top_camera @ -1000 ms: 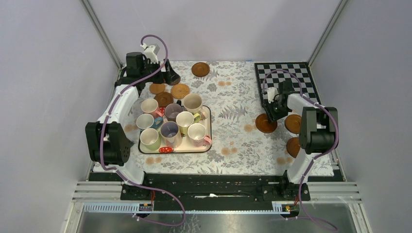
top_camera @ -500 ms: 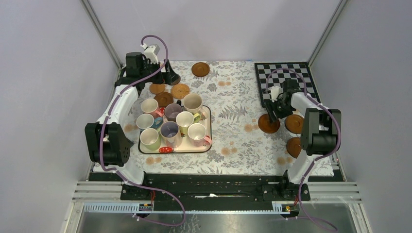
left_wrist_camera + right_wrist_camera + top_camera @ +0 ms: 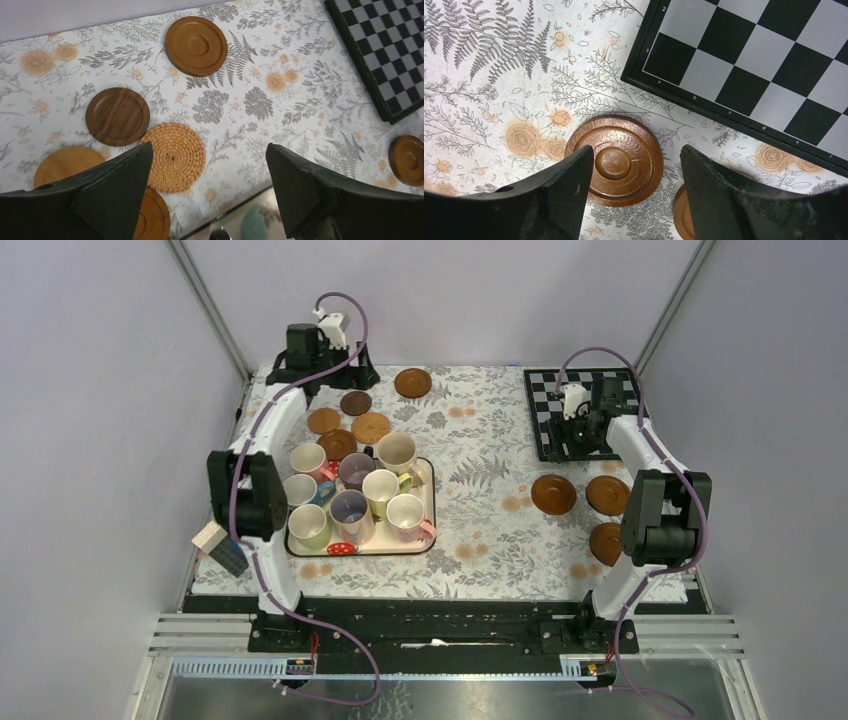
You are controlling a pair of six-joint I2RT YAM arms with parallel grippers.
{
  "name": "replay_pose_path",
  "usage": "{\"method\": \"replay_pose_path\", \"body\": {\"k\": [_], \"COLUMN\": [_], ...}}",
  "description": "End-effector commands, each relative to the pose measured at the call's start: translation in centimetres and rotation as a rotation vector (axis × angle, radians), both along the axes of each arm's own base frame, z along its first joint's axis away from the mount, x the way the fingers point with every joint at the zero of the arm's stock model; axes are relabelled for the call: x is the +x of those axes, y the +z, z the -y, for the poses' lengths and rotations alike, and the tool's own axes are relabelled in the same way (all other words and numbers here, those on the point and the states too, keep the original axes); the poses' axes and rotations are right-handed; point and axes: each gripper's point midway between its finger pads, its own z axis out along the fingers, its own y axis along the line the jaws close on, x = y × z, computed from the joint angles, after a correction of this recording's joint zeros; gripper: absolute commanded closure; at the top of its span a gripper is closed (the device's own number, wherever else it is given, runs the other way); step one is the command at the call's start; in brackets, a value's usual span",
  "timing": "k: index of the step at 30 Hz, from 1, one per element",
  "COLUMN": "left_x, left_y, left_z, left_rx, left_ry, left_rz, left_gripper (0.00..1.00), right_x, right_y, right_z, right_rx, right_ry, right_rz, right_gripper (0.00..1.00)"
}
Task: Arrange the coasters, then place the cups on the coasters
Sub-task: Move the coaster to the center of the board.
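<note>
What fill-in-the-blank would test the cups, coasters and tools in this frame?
Every cup stands on the strawberry-print ____. Near the right arm lie ____ coasters. The left tool and right tool are both ____.
Missing: tray; three; open.

The table, spread with a floral cloth, carries a strawberry-print tray at near left and a checkerboard mat at far right. Five coasters lie beyond the tray, one a woven coaster. Three right-hand coasters lie near the mat.
</note>
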Motion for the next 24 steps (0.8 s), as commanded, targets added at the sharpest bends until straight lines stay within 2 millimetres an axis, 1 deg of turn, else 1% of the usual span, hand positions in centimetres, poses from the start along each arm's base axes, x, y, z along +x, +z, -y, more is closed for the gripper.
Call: {"method": "replay_pose_path", "body": {"k": [1,6,9,12,13,16,17,20,21,22,24], "left_x": [3.6,7.4,9.6,11.4,11.9,13.3,13.7,14.1,14.1,14.1,14.1], "left_y": [-1.2,-3.2,-4.7,-6.2,-6.9,-8.3,-9.0,-9.9,-10.1,-10.3,-10.5], "left_z": [1.0,3.4,4.6,5.0,5.0,4.8,4.4,4.7,4.9,5.0,5.2], "left_rx": [0.03,0.031,0.067,0.094,0.104,0.119,0.131,0.121,0.122,0.124,0.136], "left_ry": [0.018,0.026,0.083,0.152,0.176,0.254,0.293,0.302,0.298,0.291,0.28], "left_rz": [0.01,0.014,0.019,0.037,0.043,0.069,0.072,0.073,0.071,0.071,0.07], "left_gripper": [0.08,0.09,0.08,0.05,0.03,0.01,0.01,0.01,0.01,0.01,0.02], "right_x": [0.1,-0.3,-0.4,-0.4,-0.4,-0.2,-0.1,1.4,2.2,3.2,5.8], "right_y": [2.2,1.7,1.6,1.7,1.7,1.9,2.0,2.5,2.8,3.1,3.5], "right_z": [-1.2,-1.3,-1.4,-1.6,-1.7,-1.8,-1.8,-2.8,-3.6,-4.9,-7.0], "right_rx": [0.059,0.061,0.068,0.082,0.086,0.092,0.097,0.125,0.128,0.124,0.105], "right_ry": [0.0,0.0,0.0,0.0,0.001,-0.006,-0.011,-0.026,-0.026,-0.017,-0.025], "right_rz": [0.043,0.033,0.031,0.033,0.033,0.041,0.048,0.094,0.115,0.135,0.177], "right_gripper": [0.28,0.28,0.28,0.28,0.28,0.28,0.28,0.28,0.28,0.28,0.28]}}
